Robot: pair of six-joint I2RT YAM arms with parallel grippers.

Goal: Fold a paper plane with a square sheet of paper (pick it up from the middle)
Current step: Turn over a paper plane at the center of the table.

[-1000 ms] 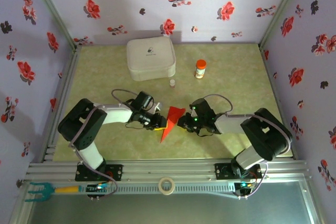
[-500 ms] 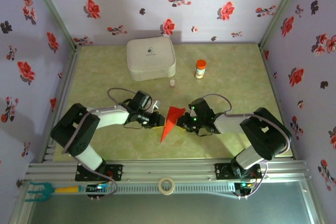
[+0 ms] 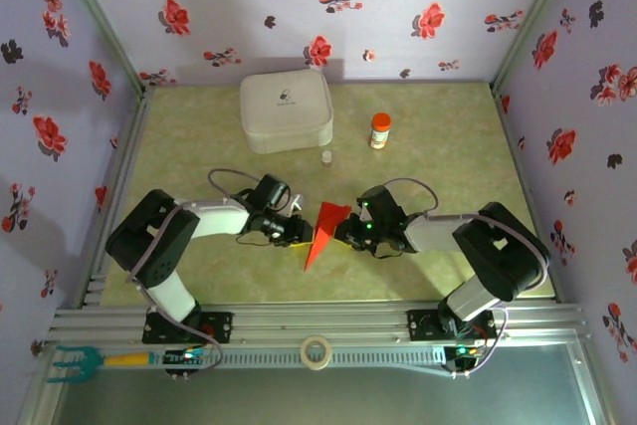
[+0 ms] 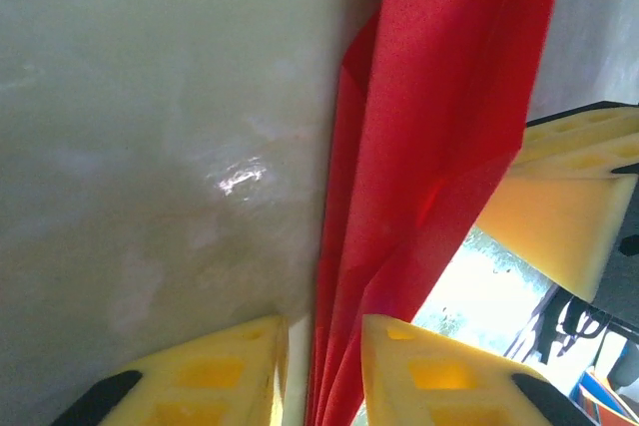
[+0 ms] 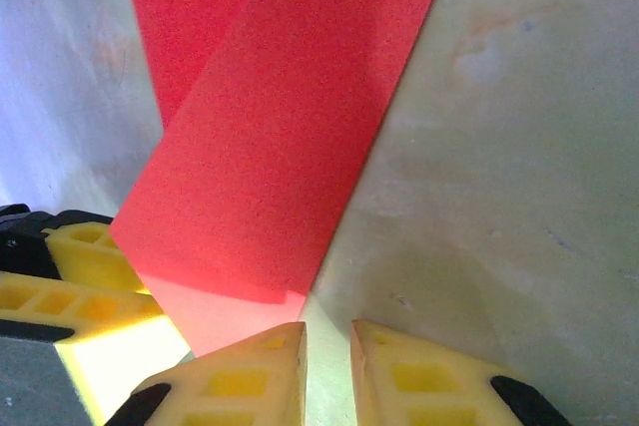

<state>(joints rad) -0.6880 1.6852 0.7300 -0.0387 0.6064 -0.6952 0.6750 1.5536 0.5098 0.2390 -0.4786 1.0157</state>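
The square sheet of paper is creased into a narrow, pointed red paper plane [image 3: 321,233] near the table's front middle, tip toward me. My left gripper [image 3: 301,234] meets it from the left. In the left wrist view its red folds [image 4: 439,127] run down between my yellow fingers [image 4: 324,324], which are part open around them. My right gripper [image 3: 344,233] is at its right edge. In the right wrist view the jaws [image 5: 327,328] stand shut to a thin slit with nothing seen in it, and the left fingertip [image 5: 250,366] overlaps the paper's [image 5: 270,117] lower corner.
A white rounded case [image 3: 286,111] stands at the back. An orange-capped bottle [image 3: 379,130] and a tiny vial [image 3: 326,157] are to its right. A tape roll [image 3: 317,352] and a teal tool [image 3: 70,362] lie on the front rail. Flowered walls close in three sides.
The left arm's elbow swung out to the left and came back. Both grippers and the red paper have stayed almost where they were.
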